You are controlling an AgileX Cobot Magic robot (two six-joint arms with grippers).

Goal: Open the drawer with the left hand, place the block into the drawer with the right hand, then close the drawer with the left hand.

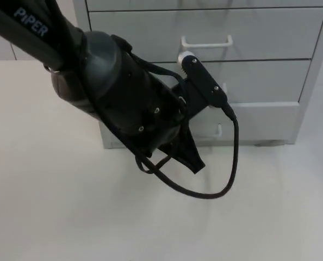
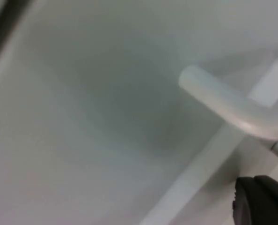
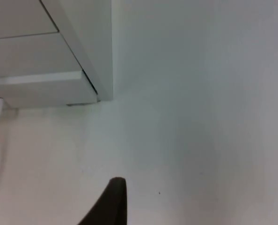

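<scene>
The white table top lies nearest in the top view. Above it the left arm is stretched in from the upper left corner, and the left gripper is held low at the front of the white drawer cabinet, by the bottom drawer. How its fingers stand cannot be told. In the left wrist view a black fingertip is seen just beside a white handle against a drawer front. In the right wrist view the right gripper's fingertip is seen over the table, near the cabinet's lower corner; its finger state cannot be told. Farther back, the upper drawer's handle is seen.
</scene>
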